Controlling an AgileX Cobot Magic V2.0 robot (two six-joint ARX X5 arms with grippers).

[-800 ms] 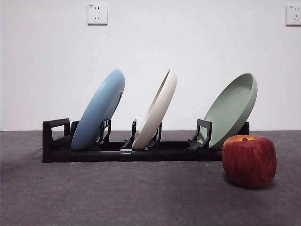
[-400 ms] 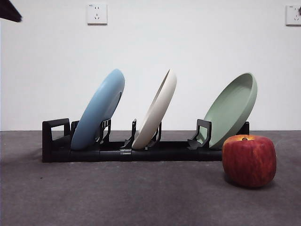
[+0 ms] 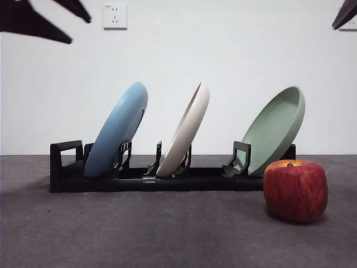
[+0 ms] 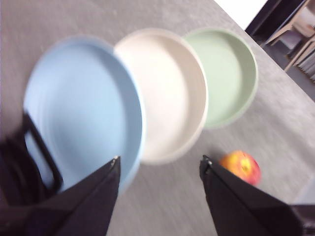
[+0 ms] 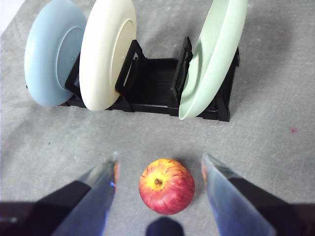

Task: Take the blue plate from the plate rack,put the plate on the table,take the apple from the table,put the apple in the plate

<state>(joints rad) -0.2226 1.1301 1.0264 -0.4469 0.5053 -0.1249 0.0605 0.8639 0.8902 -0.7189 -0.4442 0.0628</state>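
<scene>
The blue plate [image 3: 117, 131] leans in the left slot of the plate rack [image 3: 156, 181], which stands on the table [image 3: 167, 234]. The apple [image 3: 295, 191] rests on the table in front of the rack's right end. My left gripper [image 4: 160, 161] hovers open high above the blue plate [image 4: 83, 108], and its two black tips [image 3: 80, 32] show at the front view's top left. High over the apple [image 5: 166, 186], my right gripper [image 5: 160, 157] is open and shows only as a black tip [image 3: 346, 14] at the top right. Neither gripper touches anything.
A cream-white plate [image 3: 185, 131] stands in the rack's middle slot and a sage-green plate [image 3: 274, 131] in its right slot, just behind the apple. A white wall with sockets closes the back. Bare table lies in front of the rack, left of the apple.
The left gripper's black tips have come further into the front view at the top left. A black tip of the right gripper has appeared at the top right. Plates and apple have not moved.
</scene>
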